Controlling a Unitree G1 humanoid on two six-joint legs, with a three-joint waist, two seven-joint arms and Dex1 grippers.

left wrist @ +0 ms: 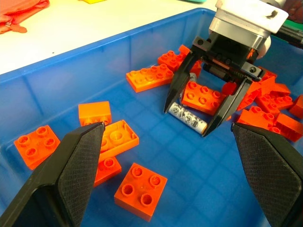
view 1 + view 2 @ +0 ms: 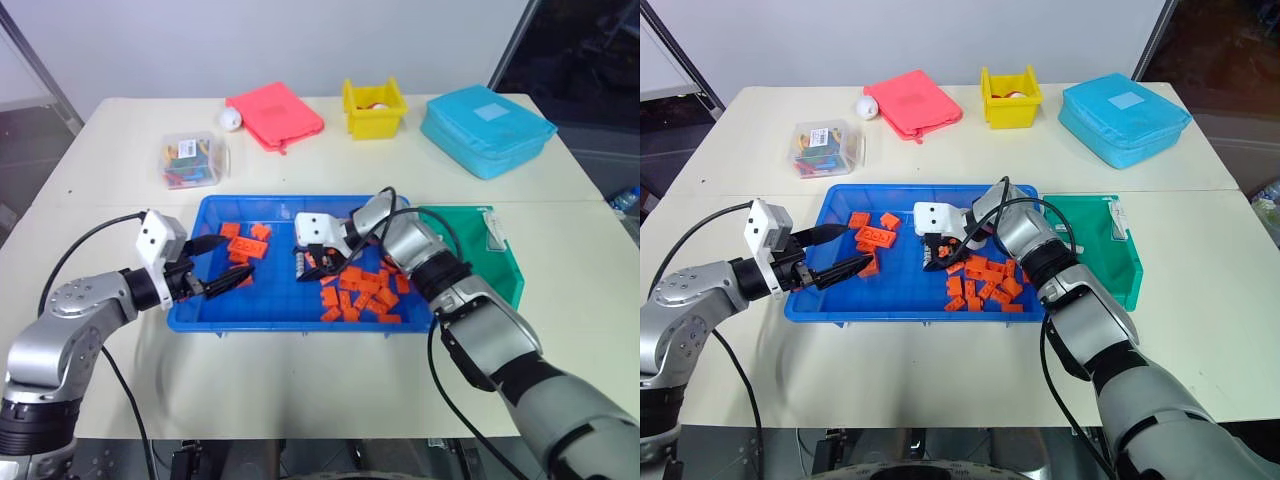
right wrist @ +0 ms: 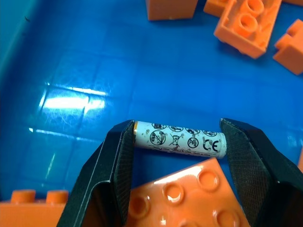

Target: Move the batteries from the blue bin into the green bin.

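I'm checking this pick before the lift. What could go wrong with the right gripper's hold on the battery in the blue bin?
1. The right gripper holds the battery end to end, a finger on each cap, so the round cell may pop out or swing during the lift.
2. An orange brick lies against the battery between the fingers and might get dragged or catch.
3. The open left gripper hangs inside the blue bin, close to the lift path.

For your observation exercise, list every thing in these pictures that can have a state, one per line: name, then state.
battery: lying in the blue bin, a finger at each end
right gripper: closing end to end on the battery
left gripper: open, nothing in it
blue bin: holds orange bricks
green bin: one battery inside
blue case: zipped shut
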